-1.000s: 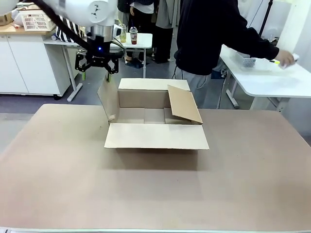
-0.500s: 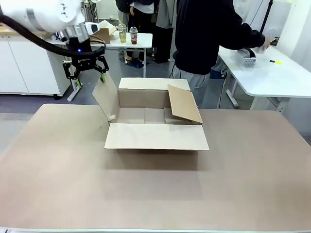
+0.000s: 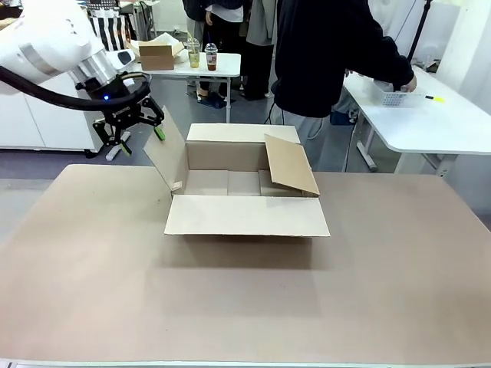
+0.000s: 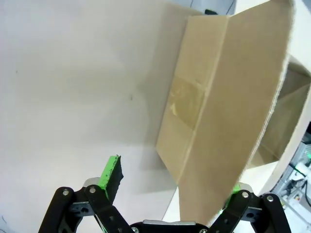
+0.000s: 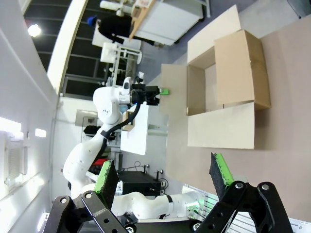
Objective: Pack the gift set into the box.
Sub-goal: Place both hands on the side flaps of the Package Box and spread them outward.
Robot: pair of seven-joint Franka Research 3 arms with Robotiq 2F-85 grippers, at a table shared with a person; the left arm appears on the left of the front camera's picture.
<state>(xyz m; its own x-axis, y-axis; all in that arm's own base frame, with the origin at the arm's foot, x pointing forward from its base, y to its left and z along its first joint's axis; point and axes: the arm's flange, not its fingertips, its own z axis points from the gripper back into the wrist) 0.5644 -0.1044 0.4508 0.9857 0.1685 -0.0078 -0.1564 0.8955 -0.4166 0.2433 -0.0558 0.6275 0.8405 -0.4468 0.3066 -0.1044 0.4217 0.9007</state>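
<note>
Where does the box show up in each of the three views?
Front: box at table centre, flaps open.
Left wrist: fills the right half, left flap nearest the left gripper.
Right wrist: upper right, rolled sideways.
Shared landmark: the half-folded flap.

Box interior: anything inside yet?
The box shows only bare cardboard floor in the front view; no gift set is visible. Its right flap leans inward and hides the right rear corner, and the near wall hides the front strip of floor.
</note>
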